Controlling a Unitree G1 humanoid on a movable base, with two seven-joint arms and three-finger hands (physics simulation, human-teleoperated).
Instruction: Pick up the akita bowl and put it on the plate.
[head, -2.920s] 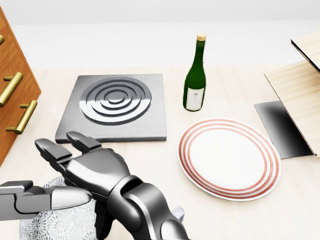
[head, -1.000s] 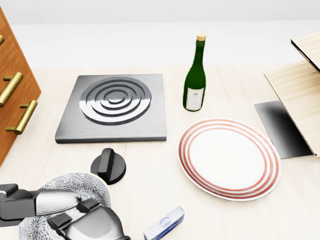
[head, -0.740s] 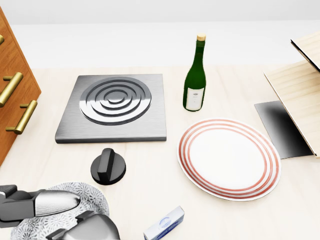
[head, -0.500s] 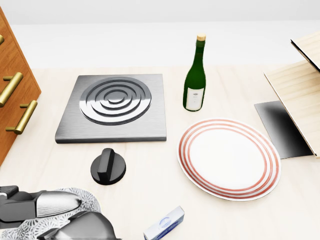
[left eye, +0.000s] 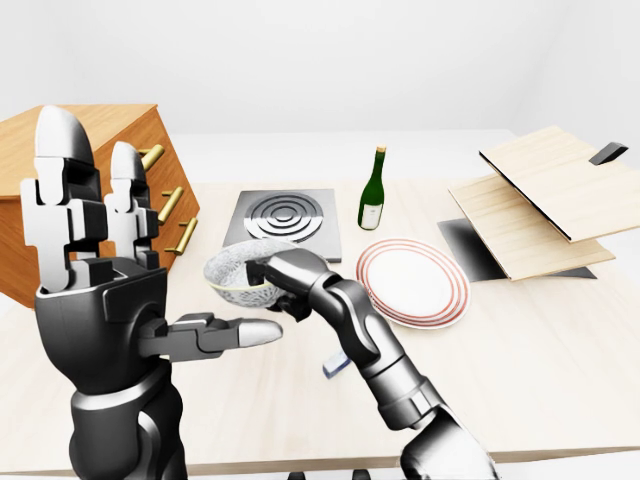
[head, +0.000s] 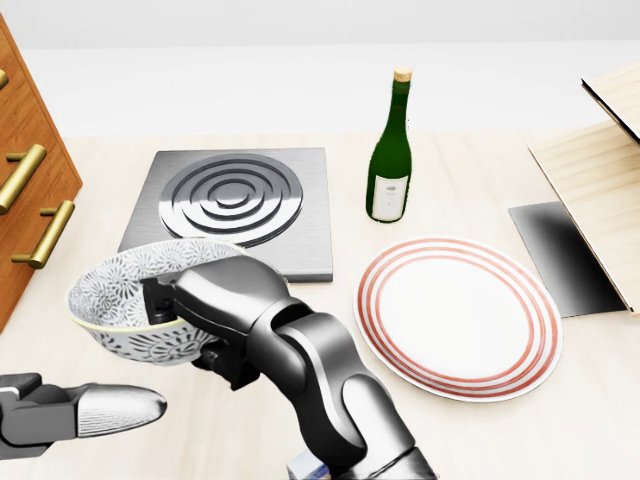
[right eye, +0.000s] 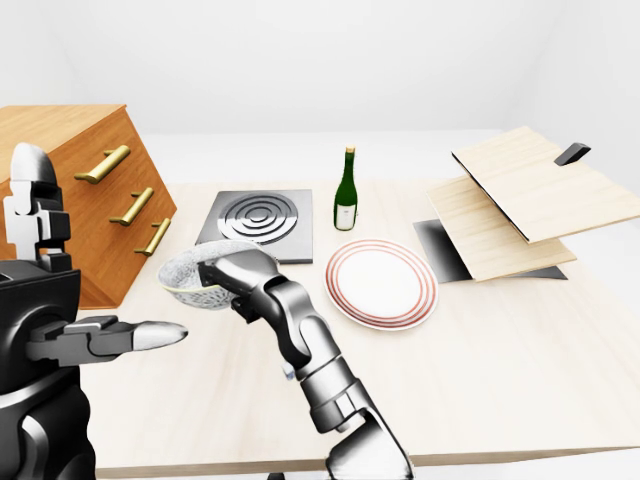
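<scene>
The akita bowl (head: 125, 300) has come up off the table (head: 480, 440) since half a second ago. My right hand (head: 215, 297) is closed on its rim and holds it in the air, left of the plate (head: 458, 250). My left hand (left eye: 100, 305) stands open. I judge only the carrying across remains.

In the head view, the akita bowl's (head: 120, 285) right side is covered by the right hand (head: 215, 305). The drawer cabinet (head: 25, 120) is cut off by the left edge, and the wine bottle's (head: 388, 160) label cannot be read.
</scene>
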